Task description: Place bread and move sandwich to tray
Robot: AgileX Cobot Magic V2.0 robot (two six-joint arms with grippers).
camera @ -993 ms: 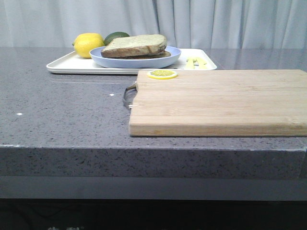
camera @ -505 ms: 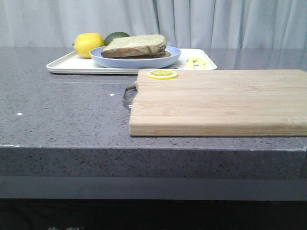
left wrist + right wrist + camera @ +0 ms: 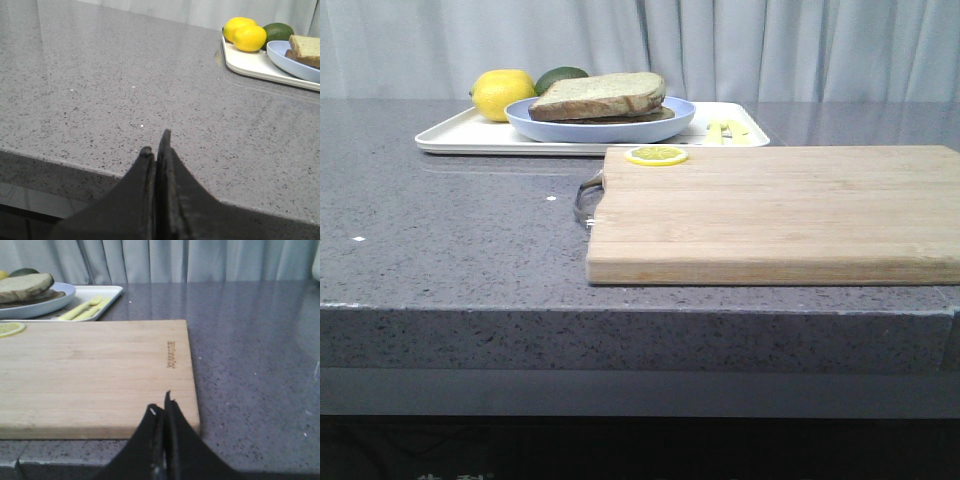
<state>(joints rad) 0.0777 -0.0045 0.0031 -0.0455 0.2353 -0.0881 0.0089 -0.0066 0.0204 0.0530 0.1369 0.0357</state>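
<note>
The sandwich sits on the round pale blue plate (image 3: pixel 600 130), which rests on the white tray (image 3: pixel 460 137) at the back left. Its top is the thick speckled bread (image 3: pixel 600 95) with a brown crust, lying on a thinner slice. The egg is hidden. Neither gripper shows in the front view. My left gripper (image 3: pixel 156 145) is shut and empty at the table's front edge, far from the tray (image 3: pixel 250 67). My right gripper (image 3: pixel 160 406) is shut and empty over the near right corner of the cutting board (image 3: pixel 90 370). The bread (image 3: pixel 25 285) and plate (image 3: pixel 47 302) lie far beyond it.
A light wooden cutting board (image 3: pixel 770 210) with a metal handle lies front right, with a lemon slice (image 3: pixel 656 155) on its far left corner. A lemon (image 3: pixel 503 94), a green fruit (image 3: pixel 560 75) and pale yellow utensils (image 3: pixel 722 130) lie on the tray. Grey curtains hang behind.
</note>
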